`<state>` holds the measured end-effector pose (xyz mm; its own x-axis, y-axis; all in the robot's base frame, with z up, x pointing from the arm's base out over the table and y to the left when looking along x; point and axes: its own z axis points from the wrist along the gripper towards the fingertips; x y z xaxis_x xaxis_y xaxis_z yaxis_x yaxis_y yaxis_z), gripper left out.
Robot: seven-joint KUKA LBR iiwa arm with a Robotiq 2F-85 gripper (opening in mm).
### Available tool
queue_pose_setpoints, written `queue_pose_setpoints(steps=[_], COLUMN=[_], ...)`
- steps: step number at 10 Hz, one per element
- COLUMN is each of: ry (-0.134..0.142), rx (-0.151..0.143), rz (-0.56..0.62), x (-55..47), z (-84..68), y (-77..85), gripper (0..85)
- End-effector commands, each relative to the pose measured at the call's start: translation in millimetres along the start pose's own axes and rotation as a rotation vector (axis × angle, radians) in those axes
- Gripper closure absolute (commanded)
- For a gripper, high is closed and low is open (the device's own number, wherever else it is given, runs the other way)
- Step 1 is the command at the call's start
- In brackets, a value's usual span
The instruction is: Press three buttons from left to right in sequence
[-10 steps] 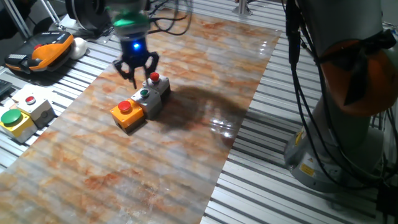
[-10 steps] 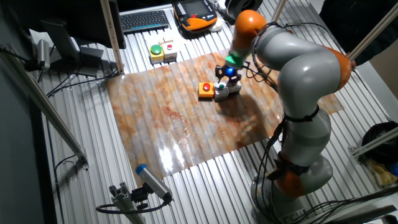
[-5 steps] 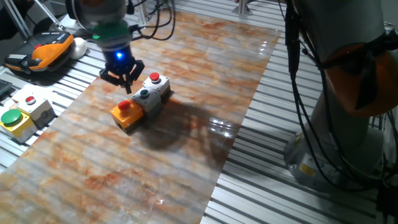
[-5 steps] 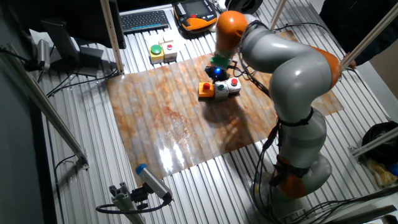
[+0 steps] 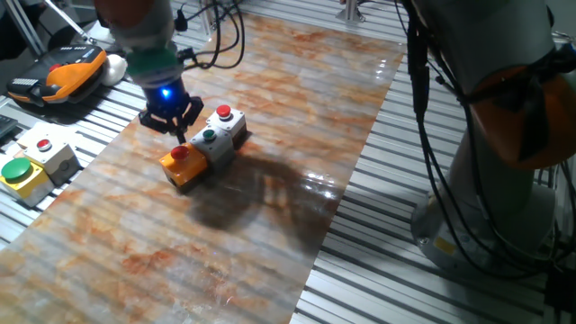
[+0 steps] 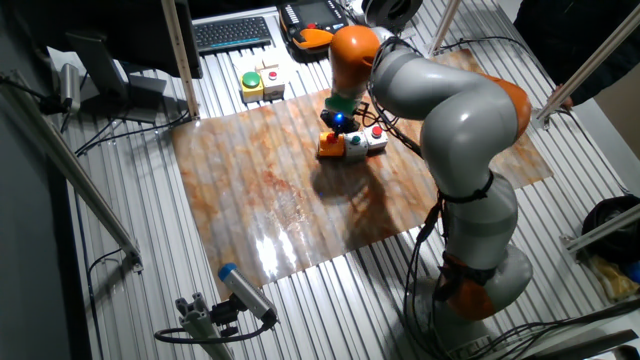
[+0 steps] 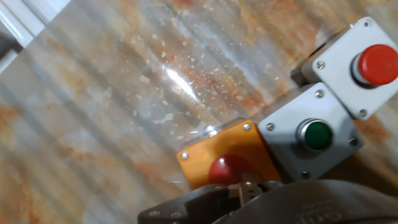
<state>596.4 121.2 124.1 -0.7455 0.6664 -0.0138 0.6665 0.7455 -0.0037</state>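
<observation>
The three buttons stand in a slanted row on the marbled mat. The orange box with a red cap (image 5: 182, 160) (image 6: 329, 146) (image 7: 226, 163) is leftmost. A grey box with a green cap (image 5: 210, 140) (image 6: 353, 144) (image 7: 314, 134) sits in the middle. A grey box with a red cap (image 5: 225, 120) (image 6: 376, 137) (image 7: 372, 63) is at the right. My gripper (image 5: 180, 139) (image 6: 335, 129) (image 7: 249, 185) hangs directly over the orange box. Its fingertips meet at the near edge of that red cap, shut with nothing held. Whether they touch the cap I cannot tell.
A yellow box with a big green button (image 5: 19, 173) and a beige box with a red button (image 5: 49, 150) sit off the mat (image 5: 288, 207) at the left. An orange pendant (image 5: 65, 72) and a keyboard (image 6: 232, 32) lie farther back. The arm's base (image 5: 499, 198) stands right.
My gripper has travelled left along the row, from above the right and middle boxes to above the orange box, and it has come lower. The boxes have not shifted.
</observation>
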Motion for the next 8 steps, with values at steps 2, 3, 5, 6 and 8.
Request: queue_pose_setpoints(steps=[2, 3, 5, 6, 8], ry=[-0.002, -0.007, -0.014, -0.015, -0.018], rx=[0.0, 0.006, 0.015, 0.015, 0.017], rz=[0.0, 0.002, 0.002, 0.003, 0.005], x=[-1.1, 0.2, 3.6, 4.4, 4.6], z=[8.9, 12.5, 17.5, 21.0, 28.0], y=[4.0, 5.3, 6.5, 7.2, 8.1], gripper=[85.0, 85.0, 85.0, 85.0, 85.0])
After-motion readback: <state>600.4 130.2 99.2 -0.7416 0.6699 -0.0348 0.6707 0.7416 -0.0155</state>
